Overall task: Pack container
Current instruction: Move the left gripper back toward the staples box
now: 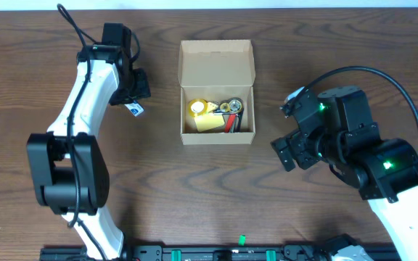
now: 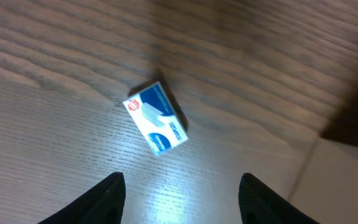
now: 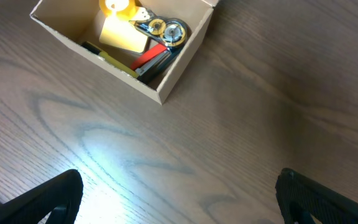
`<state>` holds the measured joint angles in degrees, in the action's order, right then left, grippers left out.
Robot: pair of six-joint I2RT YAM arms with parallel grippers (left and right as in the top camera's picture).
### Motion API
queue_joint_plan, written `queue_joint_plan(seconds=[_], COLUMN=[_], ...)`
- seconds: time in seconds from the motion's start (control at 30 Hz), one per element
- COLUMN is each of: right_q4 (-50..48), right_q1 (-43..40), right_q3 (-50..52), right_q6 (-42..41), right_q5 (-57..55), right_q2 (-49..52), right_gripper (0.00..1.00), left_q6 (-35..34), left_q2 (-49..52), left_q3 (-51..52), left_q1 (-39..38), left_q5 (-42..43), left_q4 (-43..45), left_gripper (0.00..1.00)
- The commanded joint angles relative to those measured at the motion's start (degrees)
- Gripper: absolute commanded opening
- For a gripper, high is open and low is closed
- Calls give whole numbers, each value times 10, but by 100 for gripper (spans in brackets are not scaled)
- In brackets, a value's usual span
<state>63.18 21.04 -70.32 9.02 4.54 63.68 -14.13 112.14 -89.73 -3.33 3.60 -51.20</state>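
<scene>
Fingers left [image 2: 98,200] part open, fingers right [image 3: 42,202] wide — both empty

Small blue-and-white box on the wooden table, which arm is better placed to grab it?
Left. The left gripper hovers open just above the small blue-and-white box; the right gripper sits on the far side of the open tan cardboard container.

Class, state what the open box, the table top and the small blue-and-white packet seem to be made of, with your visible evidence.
The container: tan cardboard, matt, with folded flap creases. The table: wood or wood-look laminate, showing brown grain lines and a slight sheen; which of the two cannot be told. The packet: probably printed card, smooth, with sharp box edges.
</scene>
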Motion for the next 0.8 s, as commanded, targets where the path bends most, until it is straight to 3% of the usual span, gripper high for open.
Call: queue_joint_plan(seconds=[0.0,0.1,0.33,0.5,0.57,0.77], right_q4=[0,0,0,0,1,0], right_q1=[0,0,0,0,0,0], right_q3=[1,1,1,1,1,1], right_q6=[-8,-8,-8,-8,-8,-8], right_q5=[4,4,4,4,4,4], right_q2=[-3,-3,-3,-3,-3,-3], right_gripper=[99,99,99,99,99,99], left_q6=[-26,9,346,555,606,650], left_q2=[20,32,38,39,39,48], left_q3=[-8,-8,-7,-2,0,17], left_q1=[4,4,0,0,0,0], left_q5=[-31,-70,-71,5,39,50], left_q4=[5,18,32,30,30,31], left_gripper=[62,65,69,70,70,73])
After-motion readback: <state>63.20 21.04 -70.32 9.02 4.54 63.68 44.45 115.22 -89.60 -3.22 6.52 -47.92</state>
